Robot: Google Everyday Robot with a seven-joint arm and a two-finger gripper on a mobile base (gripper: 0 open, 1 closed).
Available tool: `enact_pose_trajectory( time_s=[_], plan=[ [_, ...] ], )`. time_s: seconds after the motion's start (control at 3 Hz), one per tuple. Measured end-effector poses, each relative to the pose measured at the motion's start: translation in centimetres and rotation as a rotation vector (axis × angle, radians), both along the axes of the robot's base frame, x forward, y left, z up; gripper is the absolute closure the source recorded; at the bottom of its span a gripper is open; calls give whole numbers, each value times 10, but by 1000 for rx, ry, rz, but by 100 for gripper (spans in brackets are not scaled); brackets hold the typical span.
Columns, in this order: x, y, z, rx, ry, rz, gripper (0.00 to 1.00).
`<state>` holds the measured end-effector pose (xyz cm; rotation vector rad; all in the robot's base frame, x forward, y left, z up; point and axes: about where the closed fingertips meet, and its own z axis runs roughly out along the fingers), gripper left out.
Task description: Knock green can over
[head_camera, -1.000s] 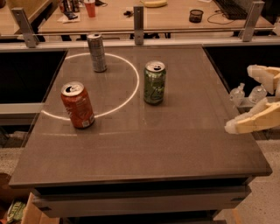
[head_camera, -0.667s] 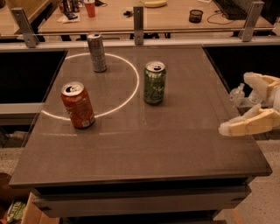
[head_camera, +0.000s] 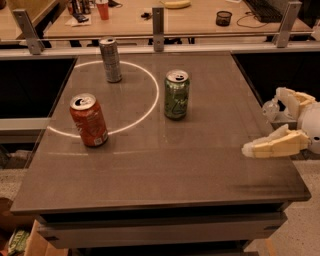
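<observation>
On the dark grey tabletop (head_camera: 165, 170), the standard-size green soda can with pale swirls and a silver top (head_camera: 176, 94) stands upright a little above the middle of the frame, just outside the right side of a thin white ring (head_camera: 156, 95) marked on the surface. Inside that ring, at upper left, a slim silver-grey can (head_camera: 110, 60) stands upright. An orange-red can (head_camera: 88, 120) stands on the ring's lower left arc.

The cream two-finger gripper (head_camera: 257, 128) hangs at the table's right edge, well apart from the green can. Its fingers are spread wide and hold nothing.

The stretch of table between them is bare, as is the whole lower half. Along the top edge runs a metal rail with upright posts (head_camera: 158, 27), with a wooden desk (head_camera: 200, 15) behind it.
</observation>
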<state>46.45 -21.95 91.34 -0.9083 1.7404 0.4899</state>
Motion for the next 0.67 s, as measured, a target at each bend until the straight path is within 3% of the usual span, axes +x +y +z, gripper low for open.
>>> enact_pose_trajectory(
  time_s=[0.67],
  plan=[
    [-1,4,2,11,-14,26,0]
  ],
)
